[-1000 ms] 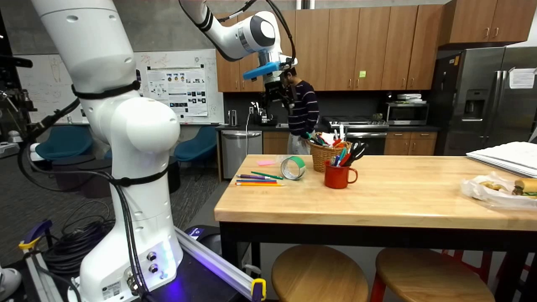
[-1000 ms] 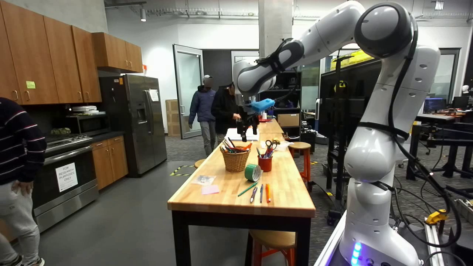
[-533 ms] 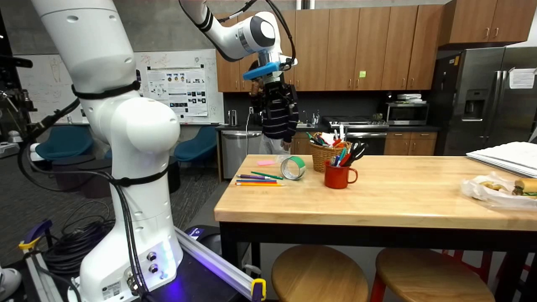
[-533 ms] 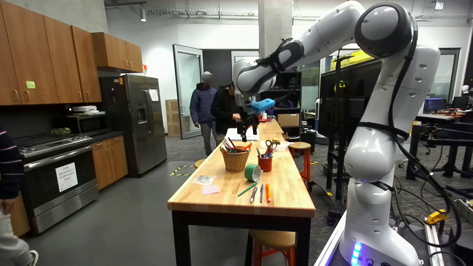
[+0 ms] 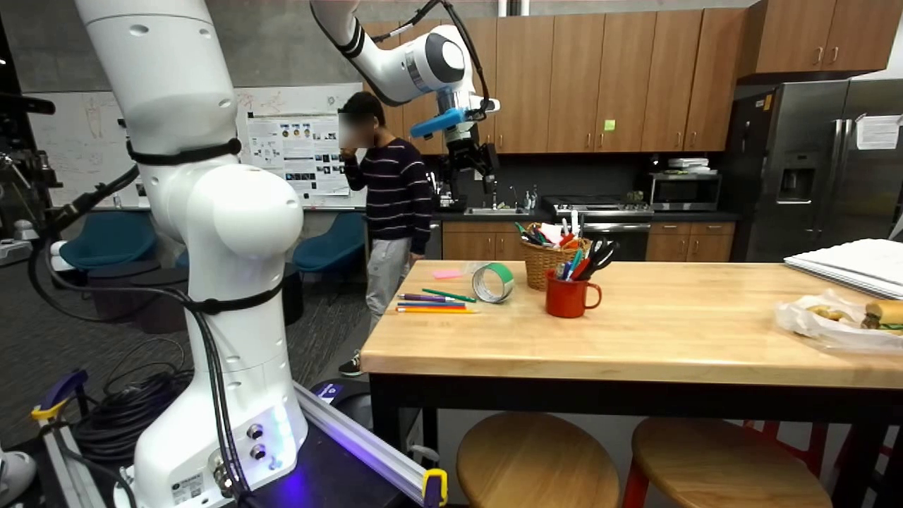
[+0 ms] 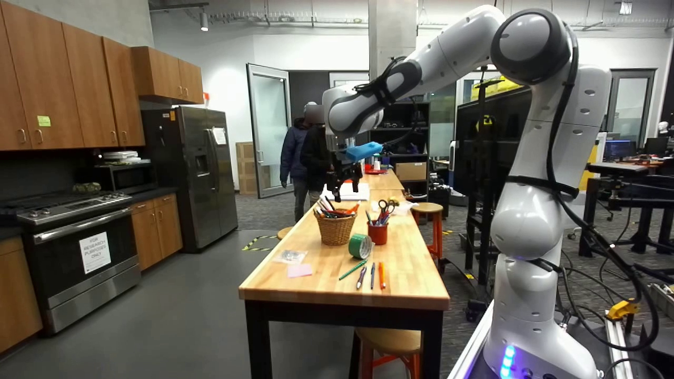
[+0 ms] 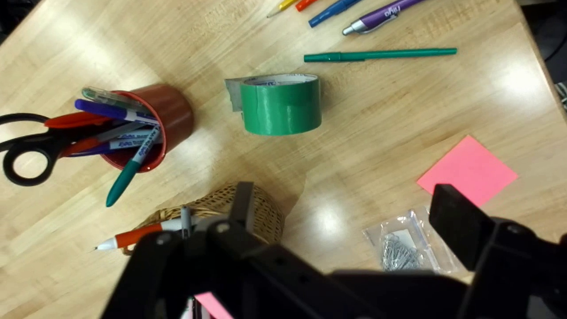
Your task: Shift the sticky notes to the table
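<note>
We find the gripper (image 7: 348, 215) empty, jaws apart, held high presumably to clear the wicker basket (image 6: 337, 230); in an exterior view the pink sticky note (image 6: 299, 270) lies near left on the butcher-block table (image 6: 321, 287), as tasked; the basket apparently holds more pink paper (image 7: 213, 305).

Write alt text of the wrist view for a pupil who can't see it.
Open robot fingers above a wooden table; a pink sticky note and a clear bag of clips sit partly behind one, a wicker basket partly behind the other. Higher in the picture are a red mug, a roll of green tape and loose pens.
</note>
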Available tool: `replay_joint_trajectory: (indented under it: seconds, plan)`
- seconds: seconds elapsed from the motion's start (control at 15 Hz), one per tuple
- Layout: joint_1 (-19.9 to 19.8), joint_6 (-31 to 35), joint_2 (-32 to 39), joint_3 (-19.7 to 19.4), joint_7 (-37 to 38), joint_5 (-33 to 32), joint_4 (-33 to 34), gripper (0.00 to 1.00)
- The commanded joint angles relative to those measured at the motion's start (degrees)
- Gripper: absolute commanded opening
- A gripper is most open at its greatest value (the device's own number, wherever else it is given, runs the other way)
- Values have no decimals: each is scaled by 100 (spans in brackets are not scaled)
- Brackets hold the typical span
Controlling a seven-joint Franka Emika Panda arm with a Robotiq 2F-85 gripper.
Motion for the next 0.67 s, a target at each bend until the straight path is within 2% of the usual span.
replay_joint_trajectory:
  seconds: [0.0, 0.27, 0.6]
  plan:
    - [18, -210, 551, 115, 672, -65, 682, 100]
    - [65, -444, 1096, 166, 1505, -327, 1364, 100]
    - [169, -1138, 1756, 55, 2669, -938, 2254, 100]
